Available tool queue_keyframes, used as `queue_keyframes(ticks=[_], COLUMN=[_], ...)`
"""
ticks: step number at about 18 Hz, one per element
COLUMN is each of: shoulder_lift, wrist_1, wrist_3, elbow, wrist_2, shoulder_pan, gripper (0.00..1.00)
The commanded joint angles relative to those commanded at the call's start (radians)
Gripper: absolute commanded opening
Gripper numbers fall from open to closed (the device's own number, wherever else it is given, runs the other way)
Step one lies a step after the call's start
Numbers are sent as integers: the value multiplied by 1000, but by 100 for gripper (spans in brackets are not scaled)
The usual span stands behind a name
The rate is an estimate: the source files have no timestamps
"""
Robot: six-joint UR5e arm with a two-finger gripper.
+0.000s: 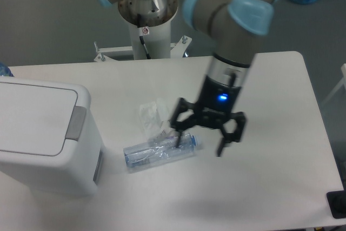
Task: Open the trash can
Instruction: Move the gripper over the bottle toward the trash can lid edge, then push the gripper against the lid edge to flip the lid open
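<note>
White desk (270, 79) carries the trash can (43, 133) at its left edge, lid down, with the claw (206, 133) spread apart, empty, above a crushed clear bottle (157, 152) mid-desk.

The arm reaches down from above, wrist tilted — its claw (199, 140) points down at a slant, fingers spread wide apart, a blue light glowing on the wrist.
</note>
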Motion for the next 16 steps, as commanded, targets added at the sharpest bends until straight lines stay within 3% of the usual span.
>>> queue_keyframes(ticks=[3, 9, 16], shoulder_lift=[18, 95, 84], wrist_1=[-2, 0, 2], wrist_3=[-5, -2, -2], elbow=[-14, -118, -123], wrist_2=[3, 5, 6], shoulder_pan=[-51, -104, -129], gripper=[100, 100, 100])
